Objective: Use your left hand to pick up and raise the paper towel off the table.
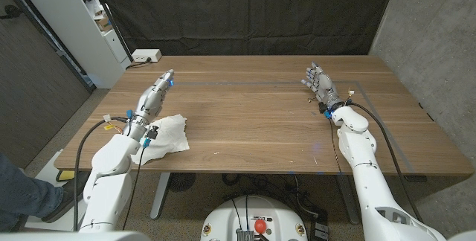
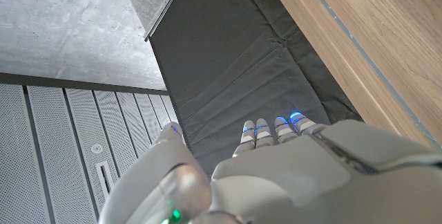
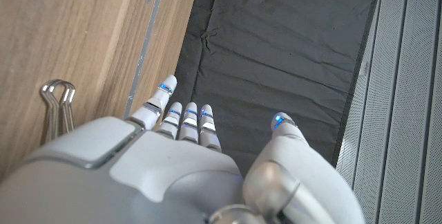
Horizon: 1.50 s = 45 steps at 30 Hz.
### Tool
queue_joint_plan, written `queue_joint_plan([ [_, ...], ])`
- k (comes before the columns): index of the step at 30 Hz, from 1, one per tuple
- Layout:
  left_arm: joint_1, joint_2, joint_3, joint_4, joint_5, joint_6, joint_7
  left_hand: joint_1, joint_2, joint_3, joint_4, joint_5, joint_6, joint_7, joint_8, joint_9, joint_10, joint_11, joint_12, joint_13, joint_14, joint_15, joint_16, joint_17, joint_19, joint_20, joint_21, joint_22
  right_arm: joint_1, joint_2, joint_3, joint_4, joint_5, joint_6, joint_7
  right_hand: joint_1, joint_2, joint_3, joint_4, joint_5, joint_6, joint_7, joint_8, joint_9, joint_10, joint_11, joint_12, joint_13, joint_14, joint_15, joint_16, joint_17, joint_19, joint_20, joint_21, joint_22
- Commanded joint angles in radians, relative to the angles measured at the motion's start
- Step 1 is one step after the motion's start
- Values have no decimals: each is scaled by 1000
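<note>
While no writing is legible, both the left hand point(image 1: 158, 90) and right hand point(image 1: 320, 83) are released, the left one beside the paper towel point(image 1: 165, 135).

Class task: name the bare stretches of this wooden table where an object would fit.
Bare wood spans the middle, between the crumpled white paper towel and the right robot hand. The left robot hand and towel crowd the left side.

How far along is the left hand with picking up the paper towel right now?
Nothing looks done yet: the paper towel lies crumpled on the table, beside the left forearm. The left hand is extended beyond it, fingers straight, holding nothing. The right hand is open, far off. Left: reaching back, gripping and raising the towel.
</note>
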Motion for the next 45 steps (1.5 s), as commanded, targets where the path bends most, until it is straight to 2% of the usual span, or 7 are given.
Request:
queue_joint_plan([
  [1, 13, -6, -20, -5, 0, -26, 4, 4, 8, 5, -9, -1, 7, 3, 5, 3, 0, 1, 4, 6, 5, -1, -1, 3, -57, -8, -4, 2, -2, 1, 10, -2, 8, -7, 1, -3, 7, -1, -1, 5, 5, -3, 3, 0, 7, 2, 8, 2, 5, 1, 6, 2, 9, 3, -3, 1],
  [17, 47, 1, -60, -13, 5, -56, -3, 7, 12, 6, -13, -2, 14, 2, 4, 3, 8, -2, 5, 6, 12, -2, -1, 3, -56, -9, -4, 2, -5, 6, 7, -21, -2, -27, -12, -4, 8, -2, 0, 4, 6, -3, 4, 0, 8, 0, 8, 2, 5, 1, 7, -1, 12, 4, -8, 1],
  [45, 98, -8, -115, -61, 42, -87, 15, 15, 20, 9, -21, -3, 33, -5, 5, 3, 21, -11, 4, 6, 24, -10, -2, 3, -50, -6, -3, 2, 17, 12, 12, 2, -5, -24, -14, -6, 12, -5, 0, 4, 11, -4, 5, 0, 12, 1, 10, 2, 11, 0, 9, -6, 21, 2, -19, 2],
])
